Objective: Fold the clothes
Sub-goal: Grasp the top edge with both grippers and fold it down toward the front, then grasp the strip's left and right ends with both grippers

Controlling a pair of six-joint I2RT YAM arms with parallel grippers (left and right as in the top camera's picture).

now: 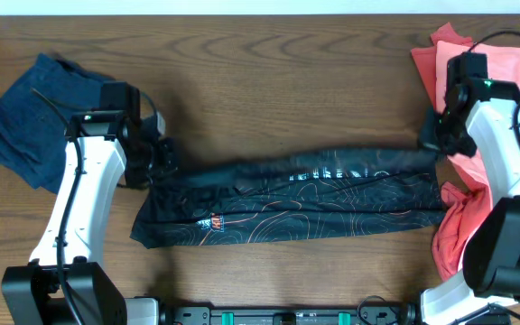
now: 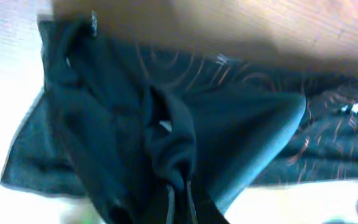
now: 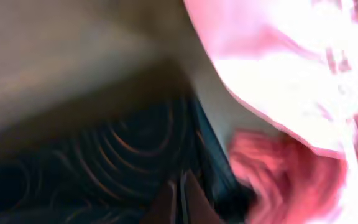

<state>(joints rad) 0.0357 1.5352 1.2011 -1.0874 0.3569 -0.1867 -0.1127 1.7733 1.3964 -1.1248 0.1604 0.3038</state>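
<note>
overhead, left claw [image 1: 156, 162], right claw [image 1: 431, 141] pinching jersey [image 1: 314, 203] ends

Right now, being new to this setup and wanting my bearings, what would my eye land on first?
A black jersey with orange contour lines lies stretched across the middle of the wooden table, its ends pinched in the left jaws and the right jaws. A navy garment sits crumpled at the far left corner, and coral-pink T-shirts pile at the right edge.

free: bare tabletop [image 1: 278, 81] far centre, wide open | blocked: black jersey [image 1: 332, 208] stretched across the middle, left to right | far left: navy garment [image 1: 16, 126] | right edge: coral shirts [image 1: 513, 63] heaped
</note>
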